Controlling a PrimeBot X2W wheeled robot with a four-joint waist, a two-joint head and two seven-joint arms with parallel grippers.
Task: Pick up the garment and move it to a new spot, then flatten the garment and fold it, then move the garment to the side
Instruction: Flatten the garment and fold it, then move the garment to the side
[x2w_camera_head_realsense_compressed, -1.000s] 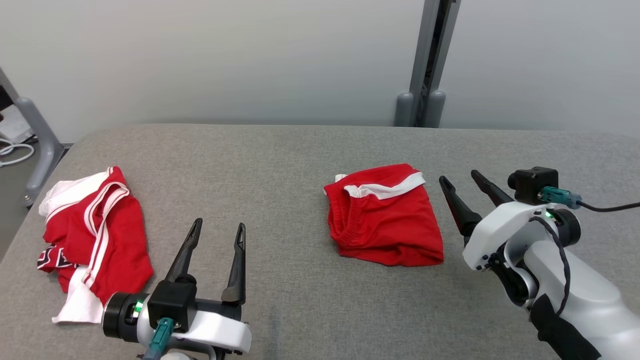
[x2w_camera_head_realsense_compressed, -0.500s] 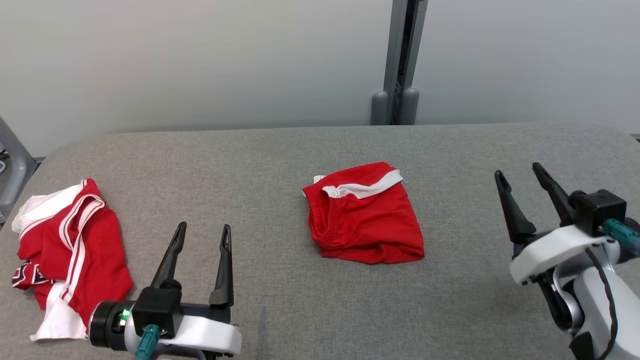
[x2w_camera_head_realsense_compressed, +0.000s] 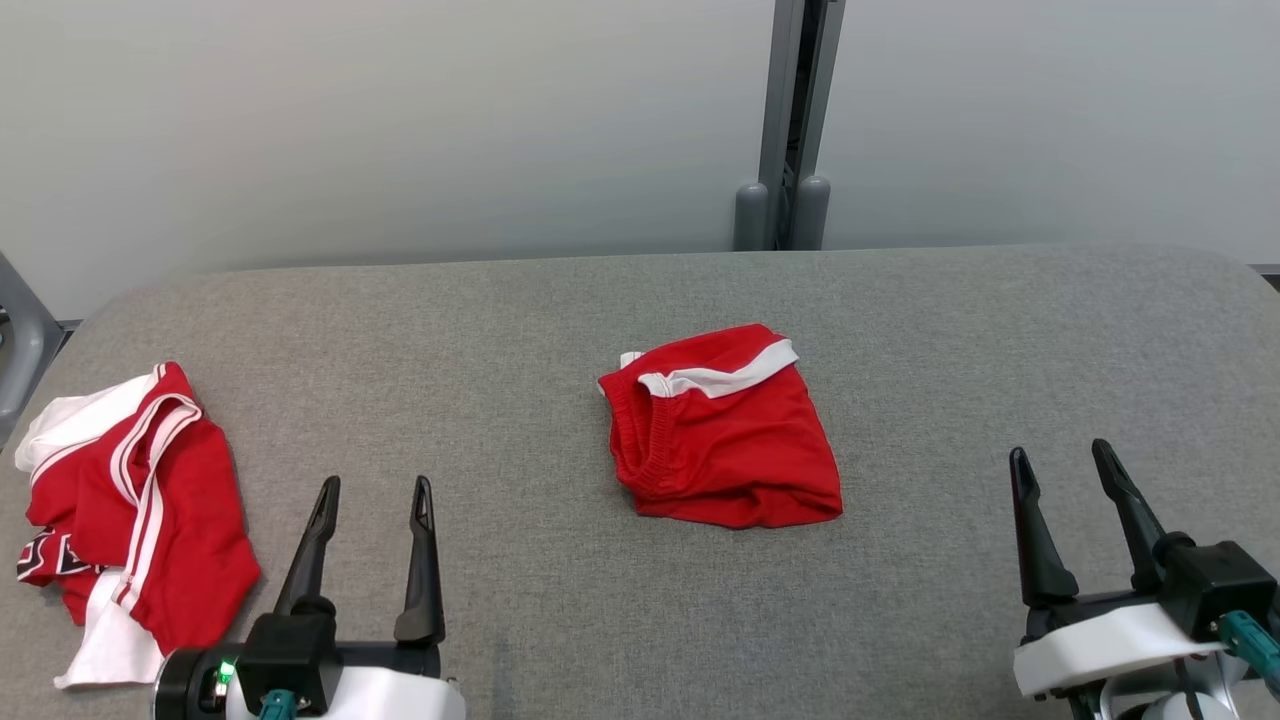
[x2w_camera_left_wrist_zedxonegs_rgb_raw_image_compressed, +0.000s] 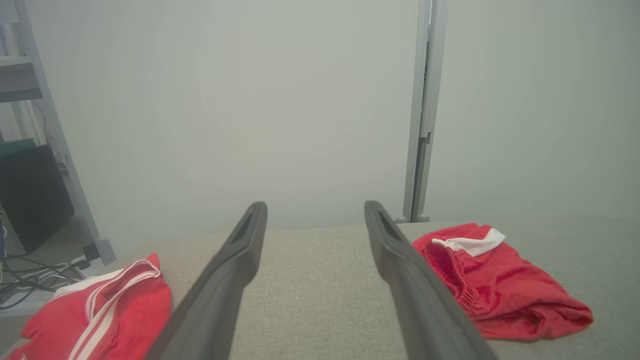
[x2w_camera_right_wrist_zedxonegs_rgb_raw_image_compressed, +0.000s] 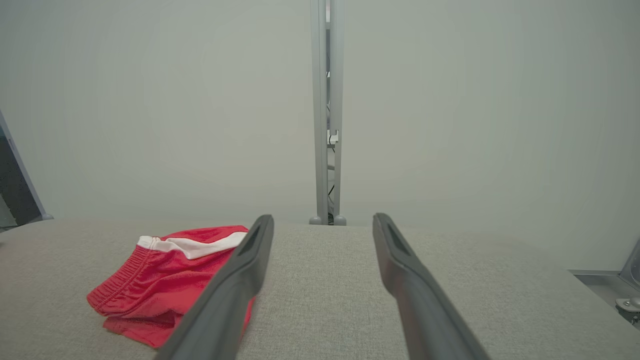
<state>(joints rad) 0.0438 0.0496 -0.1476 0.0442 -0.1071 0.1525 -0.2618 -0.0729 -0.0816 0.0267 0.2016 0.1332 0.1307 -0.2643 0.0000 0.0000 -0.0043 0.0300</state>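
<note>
The left gripper (x2w_camera_head_realsense_compressed: 376, 485) with its two long dark fingers stands spread wide at the lower left, holding nothing and touching nothing; the right gripper (x2w_camera_head_realsense_compressed: 1060, 452) at the lower right is likewise spread and empty, its fingers pointing up over bare cloth. The folded red fabric shorts with a white trim band (x2w_camera_head_realsense_compressed: 725, 440) lie near the middle of the grey woven-fabric tabletop (x2w_camera_head_realsense_compressed: 500, 330), well apart from both grippers; the elastic waistband faces the left. A crumpled red and white striped garment (x2w_camera_head_realsense_compressed: 130, 510) lies at the table's left edge, just beside the left gripper but not touching it. Behind the table rises a plain pale wall (x2w_camera_head_realsense_compressed: 400, 120), split by an upright grey metal post (x2w_camera_head_realsense_compressed: 790, 100).
</note>
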